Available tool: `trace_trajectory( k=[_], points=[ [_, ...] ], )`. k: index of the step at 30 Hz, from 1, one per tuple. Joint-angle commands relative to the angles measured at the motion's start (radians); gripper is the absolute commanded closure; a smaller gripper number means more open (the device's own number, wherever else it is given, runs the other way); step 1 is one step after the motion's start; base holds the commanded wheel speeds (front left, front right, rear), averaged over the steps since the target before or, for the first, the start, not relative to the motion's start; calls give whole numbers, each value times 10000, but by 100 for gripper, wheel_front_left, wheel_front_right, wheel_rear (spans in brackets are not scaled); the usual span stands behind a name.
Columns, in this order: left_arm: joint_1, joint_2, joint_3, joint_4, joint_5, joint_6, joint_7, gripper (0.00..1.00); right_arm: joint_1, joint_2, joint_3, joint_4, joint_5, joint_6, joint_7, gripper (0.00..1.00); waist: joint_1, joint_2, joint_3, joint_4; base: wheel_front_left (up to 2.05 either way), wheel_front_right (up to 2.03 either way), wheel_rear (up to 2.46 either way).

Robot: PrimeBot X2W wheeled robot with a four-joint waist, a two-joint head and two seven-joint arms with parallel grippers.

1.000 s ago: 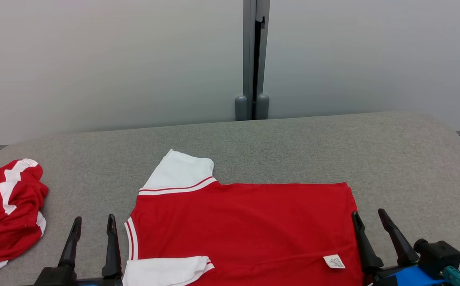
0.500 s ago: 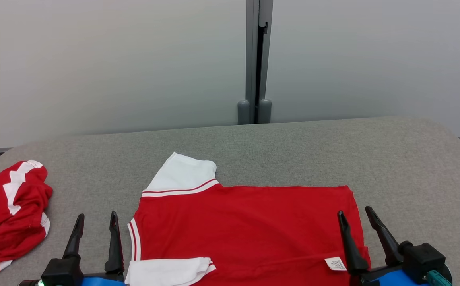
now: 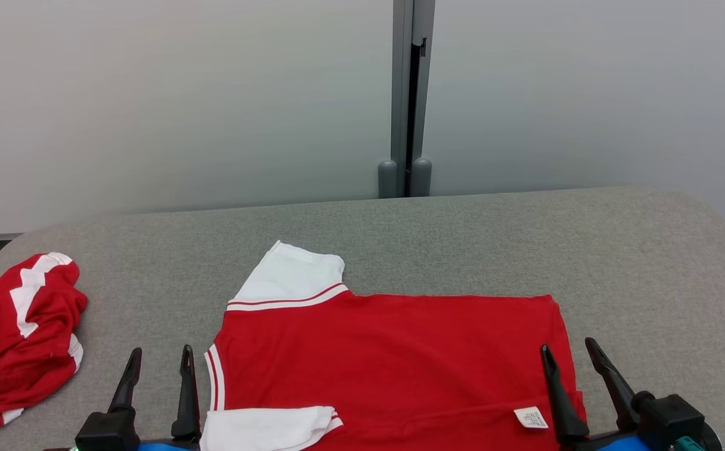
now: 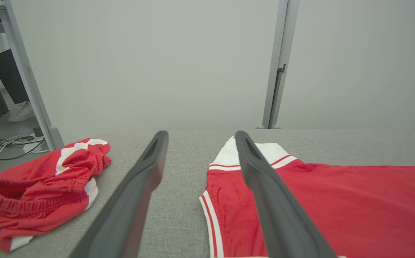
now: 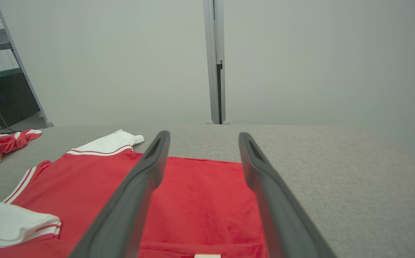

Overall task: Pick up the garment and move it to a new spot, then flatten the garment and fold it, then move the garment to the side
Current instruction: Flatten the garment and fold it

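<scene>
A red shirt with white sleeves (image 3: 387,357) lies flat at the near edge of the grey tabletop (image 3: 462,238), with the left gripper (image 3: 161,351) and right gripper (image 3: 566,346) both spread apart, empty.

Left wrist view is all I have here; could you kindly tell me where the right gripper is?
Observer: The right gripper, jaws open, straddles the hem edge of the red fabric shirt with white sleeves.
Operator: Does anything mark that hem?
Observer: A small white rectangular label lies on the red cloth near it.
Operator: And the nearer sleeve?
Observer: The near white sleeve lies folded inward onto the red body.
</scene>
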Motion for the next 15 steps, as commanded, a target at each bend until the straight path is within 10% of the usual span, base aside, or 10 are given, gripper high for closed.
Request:
trace_trajectory(
  k=[1,15],
  points=[
    [26,-21,30,10,49,10,-44,0,81,12,-38,83,31,5,-20,0,0,0,0,7,0,0,0],
    [21,-58,121,121,104,-44,-44,0,-46,13,-99,368,-24,5,174,0,0,0,-10,-84,0,0,0]
  ],
)
